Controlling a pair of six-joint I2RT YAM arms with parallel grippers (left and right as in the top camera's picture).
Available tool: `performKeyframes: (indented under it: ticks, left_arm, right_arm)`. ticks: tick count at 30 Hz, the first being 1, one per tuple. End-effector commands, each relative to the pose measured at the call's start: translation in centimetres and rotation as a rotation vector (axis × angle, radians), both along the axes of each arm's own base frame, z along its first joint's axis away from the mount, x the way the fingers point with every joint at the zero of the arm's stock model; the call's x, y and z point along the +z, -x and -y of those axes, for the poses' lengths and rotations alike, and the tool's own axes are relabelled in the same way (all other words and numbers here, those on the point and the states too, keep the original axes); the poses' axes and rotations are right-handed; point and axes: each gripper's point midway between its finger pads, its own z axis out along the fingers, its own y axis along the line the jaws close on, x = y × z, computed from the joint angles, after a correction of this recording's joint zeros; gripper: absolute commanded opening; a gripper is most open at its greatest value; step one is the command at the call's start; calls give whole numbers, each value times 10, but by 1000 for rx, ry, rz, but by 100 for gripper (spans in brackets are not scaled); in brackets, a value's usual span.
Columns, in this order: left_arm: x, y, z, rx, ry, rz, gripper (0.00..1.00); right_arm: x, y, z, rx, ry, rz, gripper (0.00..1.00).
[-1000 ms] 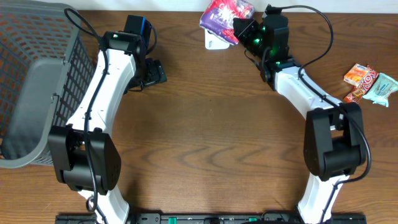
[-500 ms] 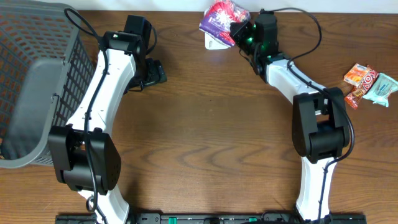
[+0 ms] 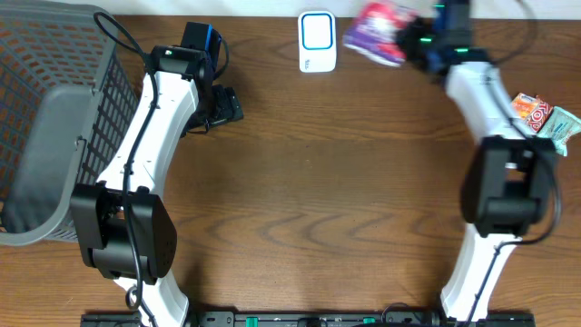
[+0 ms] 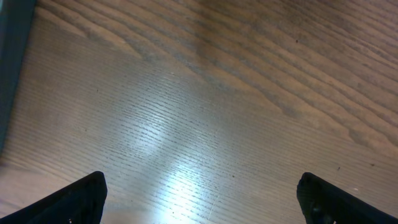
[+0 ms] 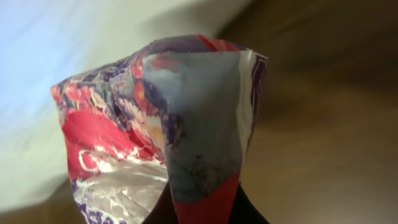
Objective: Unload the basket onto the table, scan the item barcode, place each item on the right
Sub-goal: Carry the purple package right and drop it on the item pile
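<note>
— Where was the packet [image 3: 381,20]?

— Off the wood, pinched in the right gripper [image 3: 408,38] at the far edge of the table [image 3: 318,182], to the right of the scanner [image 3: 317,41] and clear of it.

— How tight was the pinch?

— The jaws were almost fully closed on one thin end of it. From the right wrist camera the bag rose as a puffy, creased pouch of glossy foil, printed in red, purple and silver, with a folded seam running down its middle.

— And the scanner?

— A small white plastic block with rounded corners and a blue-framed window on top, lying flat at the table's far edge.

— The other arm?

— The left gripper [image 3: 222,107] hung over bare wood with its jaws spread wide and nothing between them. Its two dark fingertips [image 4: 81,199] sat at the bottom corners of its own camera view, above brown grain with a soft glare on it.

— Anything else on the table?

— A grey plastic basket [image 3: 118,82] with open mesh walls on the left, and some bright, crinkly snack wrappers [image 3: 536,123] bunched at the right edge.
</note>
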Motion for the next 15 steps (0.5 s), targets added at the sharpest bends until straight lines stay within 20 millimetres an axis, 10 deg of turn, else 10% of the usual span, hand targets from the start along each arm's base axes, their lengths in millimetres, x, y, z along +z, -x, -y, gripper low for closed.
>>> performKeyframes:
  ticks: [1,10,15]
  left_arm:
    - [4,1,-4,1,-13,8,98]
    - [4,1,-4,1,-13,8,98]
    - [4,1,-4,1,-13,8,98]
  right_arm:
    - [54,11,83,-95,86,71,1]
    - [8,99,241,-285,200,-198,3]
    - [-3,133,277,-312,245,-284,70]
